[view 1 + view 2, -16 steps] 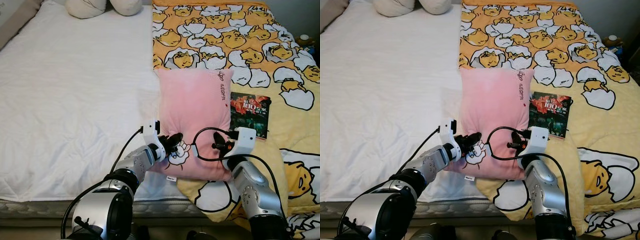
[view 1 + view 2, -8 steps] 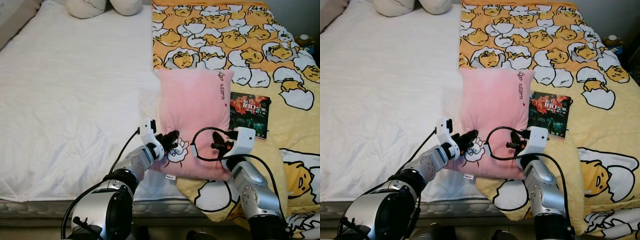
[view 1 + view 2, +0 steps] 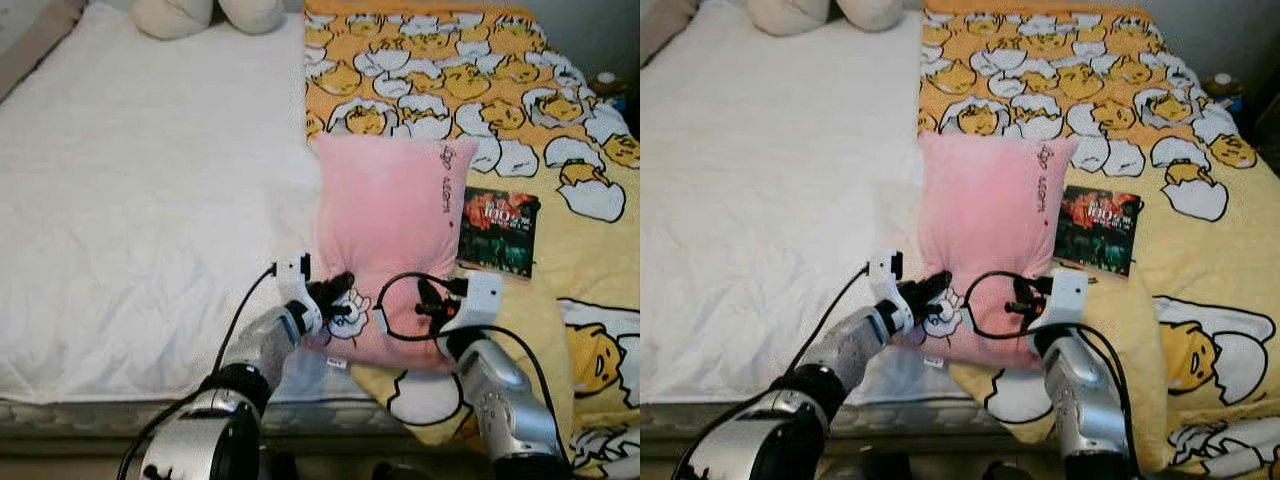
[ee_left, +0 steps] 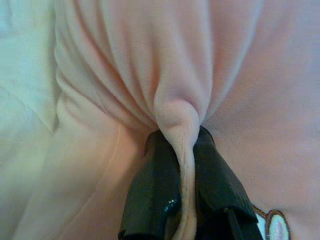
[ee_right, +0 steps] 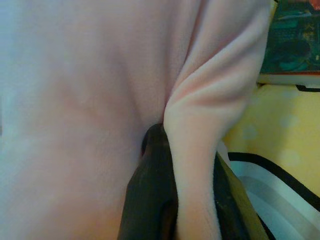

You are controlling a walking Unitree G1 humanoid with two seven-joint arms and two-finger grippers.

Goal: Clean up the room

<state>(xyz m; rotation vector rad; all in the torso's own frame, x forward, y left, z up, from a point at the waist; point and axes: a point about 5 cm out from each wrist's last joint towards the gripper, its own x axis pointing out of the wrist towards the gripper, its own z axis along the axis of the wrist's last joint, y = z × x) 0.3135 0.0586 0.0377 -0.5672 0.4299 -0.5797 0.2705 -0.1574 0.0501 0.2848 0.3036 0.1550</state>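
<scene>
At the near edge of the bed, the left claw (image 4: 185, 165) pinches a fold of the pink pillow (image 3: 392, 225) at its near left corner, while the right claw (image 5: 192, 150) clamps a ridge of fabric at the near right corner. Just beside the pillow lies a dark book (image 3: 498, 230), whose corner also shows in the right wrist view. Underneath spread a yellow egg-print blanket (image 3: 520, 110) and a white sheet (image 3: 150, 200), with pale cushions (image 3: 205, 14) at the bed's far end.

Your right gripper (image 5: 192, 210) has its black fingers (image 5: 150, 195) pinched onto a fold of the pink pillow (image 5: 85, 85). Beside that fold you see the yellow blanket (image 5: 270, 145) and a book (image 5: 295, 45) lying on it.
</scene>
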